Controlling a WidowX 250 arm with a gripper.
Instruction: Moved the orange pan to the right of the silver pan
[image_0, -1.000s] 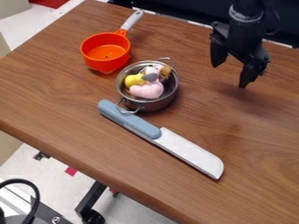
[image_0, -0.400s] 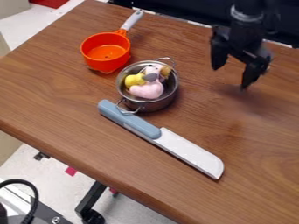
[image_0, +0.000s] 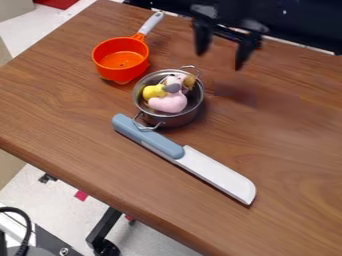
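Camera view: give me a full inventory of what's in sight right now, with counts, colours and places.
Pan: one, orange with grey handle, up-left of the pot
Pot: one, silver, right of the pan
Toys: at least two, pink and yellow, in the pot
Knife: one, blue-grey handle, white blade, below the pot
Table: one, brown wood, under all these
Cable: one, black, lower left
Floor patches: two, pinkish red, below the table
Gripper: one, black, upper right, fingers apart
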